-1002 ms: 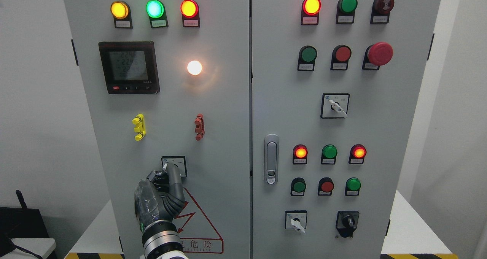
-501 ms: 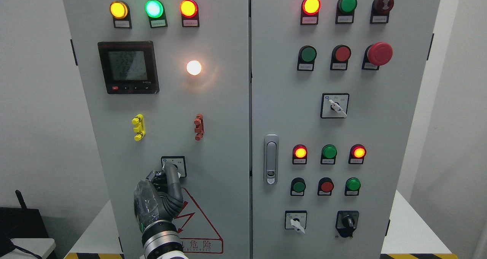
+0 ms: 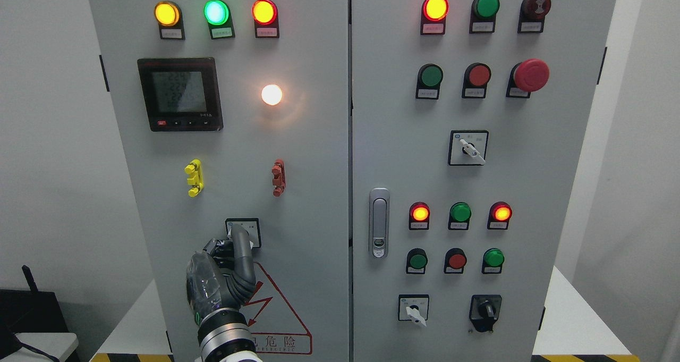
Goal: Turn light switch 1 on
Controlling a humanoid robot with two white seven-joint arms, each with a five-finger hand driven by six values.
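The left hand (image 3: 223, 277) is being held against the light switch (image 3: 243, 232) just above the cabinet door's (image 3: 297, 165) red warning triangle, one finger extended onto it, the others curled, nothing grasped.

Cabinet doors (image 3: 319, 154): two; lit red lamps (image 3: 264, 11): four; selector switches (image 3: 467, 147): four; terminal clips (image 3: 193, 177): two; meter (image 3: 179, 94): one; emergency stop (image 3: 530, 75): one; door handle (image 3: 378, 222): one; robot hand (image 3: 223, 277): one.

The left hand (image 3: 226, 277) hides the switch (image 3: 243, 232) knob; label print is too small.
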